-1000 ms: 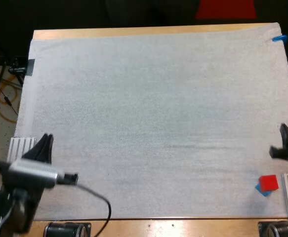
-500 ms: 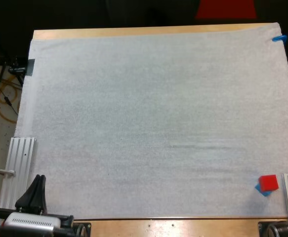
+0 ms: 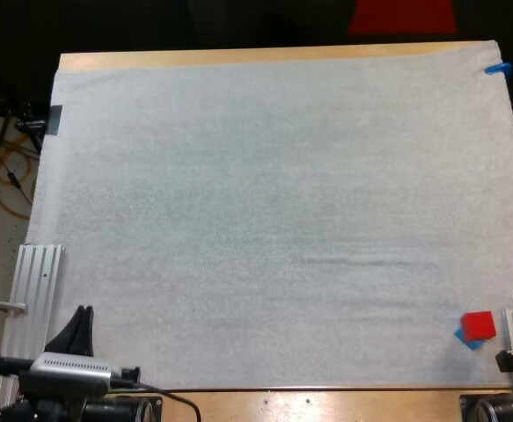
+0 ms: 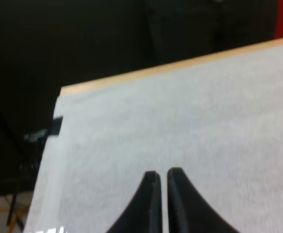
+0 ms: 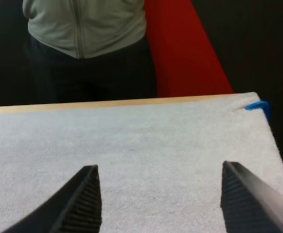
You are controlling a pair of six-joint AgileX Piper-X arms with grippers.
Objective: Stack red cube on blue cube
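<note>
The red cube [image 3: 478,325] sits square atop a skewed blue cube [image 3: 464,338]; left claw [image 4: 159,174] closed, right claw [image 5: 159,168] gaping.

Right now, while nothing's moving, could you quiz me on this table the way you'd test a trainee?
1. True or false: the red cube sits on top of the blue cube.
2. The left gripper has its fingers shut. The right gripper has its fingers: A) shut on the red cube B) open C) shut on nothing
3. Fill in: the cubes lie at the white mat, by its near ____ corner.
Key: 1 true; 2 B; 3 right.
</note>
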